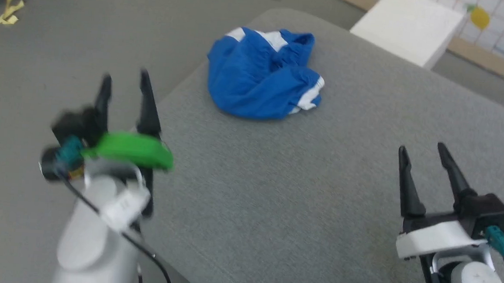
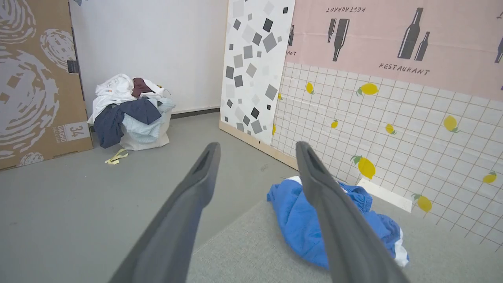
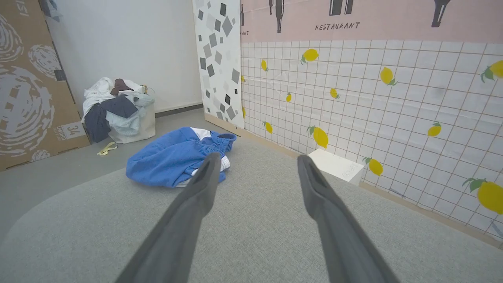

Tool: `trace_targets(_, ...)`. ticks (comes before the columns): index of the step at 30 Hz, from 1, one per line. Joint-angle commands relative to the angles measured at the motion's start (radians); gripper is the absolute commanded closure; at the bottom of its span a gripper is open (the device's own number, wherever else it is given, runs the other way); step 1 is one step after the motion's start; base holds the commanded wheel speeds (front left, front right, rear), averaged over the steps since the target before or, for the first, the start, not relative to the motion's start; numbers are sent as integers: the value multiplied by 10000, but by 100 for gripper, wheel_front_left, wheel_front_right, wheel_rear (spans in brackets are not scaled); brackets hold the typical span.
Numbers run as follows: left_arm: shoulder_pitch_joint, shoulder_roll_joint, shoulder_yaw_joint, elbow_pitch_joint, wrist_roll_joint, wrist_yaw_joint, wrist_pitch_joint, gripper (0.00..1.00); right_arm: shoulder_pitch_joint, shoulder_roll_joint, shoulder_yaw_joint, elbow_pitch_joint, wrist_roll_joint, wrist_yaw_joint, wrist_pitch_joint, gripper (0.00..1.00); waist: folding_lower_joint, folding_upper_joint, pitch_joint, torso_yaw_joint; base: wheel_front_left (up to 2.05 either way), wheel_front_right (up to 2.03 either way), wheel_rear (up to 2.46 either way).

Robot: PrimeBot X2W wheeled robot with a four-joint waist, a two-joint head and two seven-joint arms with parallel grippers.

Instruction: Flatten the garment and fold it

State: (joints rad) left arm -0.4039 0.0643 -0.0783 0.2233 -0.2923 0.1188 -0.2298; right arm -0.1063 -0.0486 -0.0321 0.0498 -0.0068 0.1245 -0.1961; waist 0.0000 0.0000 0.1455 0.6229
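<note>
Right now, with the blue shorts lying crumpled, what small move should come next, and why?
Probably reach the open left gripper forward to the near edge of the shorts. They lie bunched on the grey cushion, untouched, and the right gripper, also open, looks farther away.

Ahead of the left tool point(image 1: 124, 77), dark-fingered with a green band, the garment point(image 1: 262, 74) is bright blue with white stripes. The tabletop point(image 1: 318, 198) is speckled grey. Beyond the right tool point(image 1: 422, 148), white-banded, a white-grid wall point(image 3: 393, 118) carries yellow lemons.
</note>
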Motion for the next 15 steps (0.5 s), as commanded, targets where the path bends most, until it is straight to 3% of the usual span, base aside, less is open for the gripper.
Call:
trace_targets(1,-676,132,177,223,-264,-141,229,0,-264,-16,-1,-184,-164,62,66,0,0,0,1535,-1241,0,0,0)
trace_targets(8,-3317,1095,695,1769,-1072,-613,2293,0,-1007,-16,29,-908,-853,62,153,0,0,0,3221,-2689,0,0,0)
trace_targets(15,-4752,2141,1049,2939,-1508,-649,4397,0,-1642,-16,-38,-1103,-1319,62,-23,0,0,0,4282,-3989,0,0,0)
